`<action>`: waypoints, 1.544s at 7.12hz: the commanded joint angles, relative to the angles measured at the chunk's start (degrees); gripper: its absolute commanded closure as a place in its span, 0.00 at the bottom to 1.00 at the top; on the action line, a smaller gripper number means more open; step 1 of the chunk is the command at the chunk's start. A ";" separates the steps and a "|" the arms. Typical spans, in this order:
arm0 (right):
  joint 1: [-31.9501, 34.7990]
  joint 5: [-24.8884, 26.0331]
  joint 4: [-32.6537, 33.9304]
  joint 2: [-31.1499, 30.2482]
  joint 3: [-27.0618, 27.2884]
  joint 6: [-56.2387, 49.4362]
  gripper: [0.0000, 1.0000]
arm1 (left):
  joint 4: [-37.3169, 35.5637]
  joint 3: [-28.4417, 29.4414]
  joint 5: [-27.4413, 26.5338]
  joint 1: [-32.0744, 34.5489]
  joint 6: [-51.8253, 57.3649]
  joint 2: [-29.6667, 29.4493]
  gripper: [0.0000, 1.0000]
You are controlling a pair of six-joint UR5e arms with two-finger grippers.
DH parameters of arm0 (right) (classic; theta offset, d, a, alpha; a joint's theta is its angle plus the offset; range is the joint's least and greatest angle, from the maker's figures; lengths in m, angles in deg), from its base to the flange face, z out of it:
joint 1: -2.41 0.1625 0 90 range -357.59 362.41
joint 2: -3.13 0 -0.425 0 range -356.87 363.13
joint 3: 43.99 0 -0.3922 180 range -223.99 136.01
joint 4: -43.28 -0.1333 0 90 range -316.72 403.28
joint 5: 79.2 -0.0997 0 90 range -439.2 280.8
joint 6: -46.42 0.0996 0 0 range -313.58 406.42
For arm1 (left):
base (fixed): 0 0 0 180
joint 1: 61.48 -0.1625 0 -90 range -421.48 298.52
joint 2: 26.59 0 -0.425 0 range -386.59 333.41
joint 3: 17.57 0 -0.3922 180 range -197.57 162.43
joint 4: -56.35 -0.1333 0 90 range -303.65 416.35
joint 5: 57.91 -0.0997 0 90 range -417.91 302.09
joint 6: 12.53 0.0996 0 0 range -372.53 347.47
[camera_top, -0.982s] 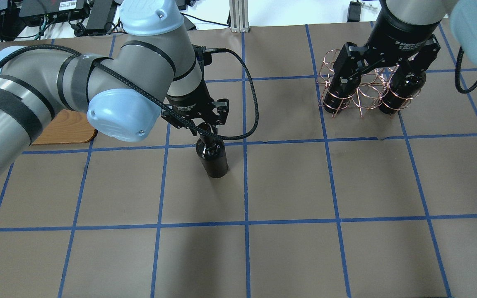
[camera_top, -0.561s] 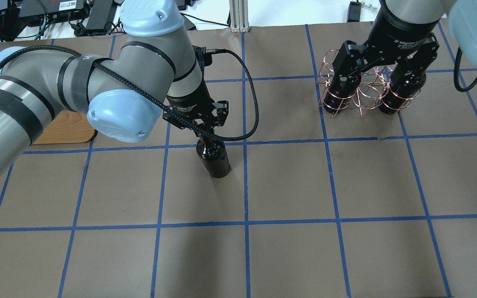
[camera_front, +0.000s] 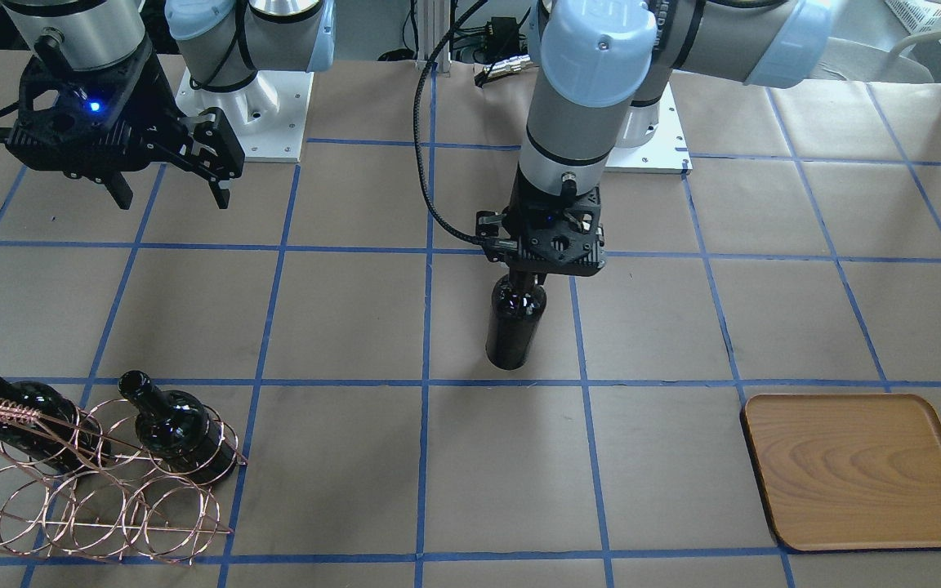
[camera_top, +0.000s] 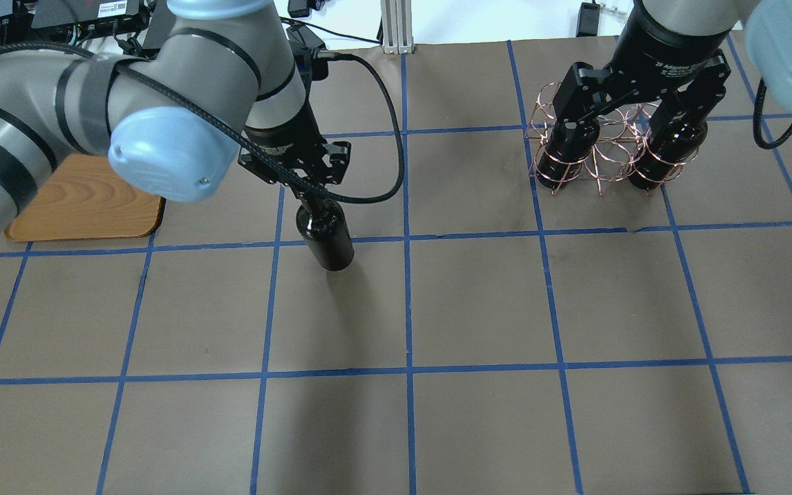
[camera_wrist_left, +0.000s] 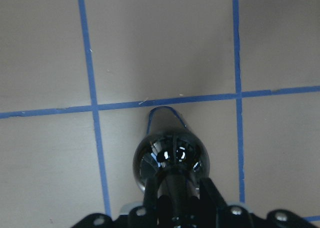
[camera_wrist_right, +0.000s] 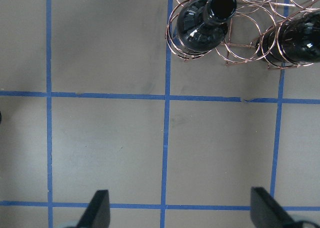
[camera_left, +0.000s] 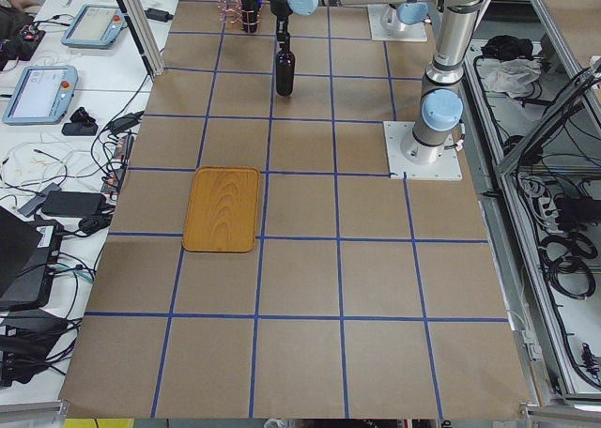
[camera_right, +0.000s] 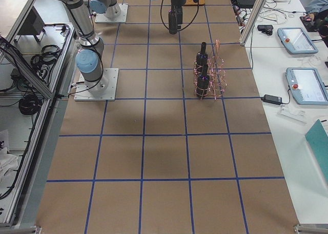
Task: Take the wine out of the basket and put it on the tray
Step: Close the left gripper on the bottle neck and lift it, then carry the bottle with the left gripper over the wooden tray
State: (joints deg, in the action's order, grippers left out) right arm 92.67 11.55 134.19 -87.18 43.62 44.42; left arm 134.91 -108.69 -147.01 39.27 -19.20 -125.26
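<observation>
The wine point(camera_front: 511, 327) is clamped by its neck in the left fingers point(camera_wrist_left: 212, 200), hung upright for the tray point(camera_front: 862, 474). The right fingers point(camera_front: 221, 175) are spread, empty.

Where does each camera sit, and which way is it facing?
Front-facing: across the table, facing the robot; right gripper open, left gripper holding the wine.
Overhead: behind the robot, looking down; both grippers, basket.
Exterior left: table end near the tray; left arm nearest.
Exterior right: opposite end; right arm nearest, basket beyond.
Left wrist: straight down the wine; fingers clamping its neck.
Right wrist: down at table, basket; open fingertips.
Shared: overhead and front-facing both show tray, wine, basket.
</observation>
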 commanded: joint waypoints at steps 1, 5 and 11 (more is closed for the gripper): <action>0.00 -0.13 0.14 0.04 0.01 0.06 0.00 | 2.30 4.28 -0.37 -7.11 8.13 -0.29 1.00; 0.18 -0.13 0.14 -0.22 0.27 0.06 0.00 | 5.54 13.84 -0.47 -23.28 29.47 -5.64 1.00; 0.18 -0.13 0.14 -0.31 0.45 0.06 0.00 | 2.41 20.28 0.07 -39.48 50.43 -13.47 1.00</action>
State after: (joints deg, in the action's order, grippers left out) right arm 92.85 11.39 134.30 -87.46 44.01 44.48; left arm 139.33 -88.66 -147.01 2.16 27.82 -137.19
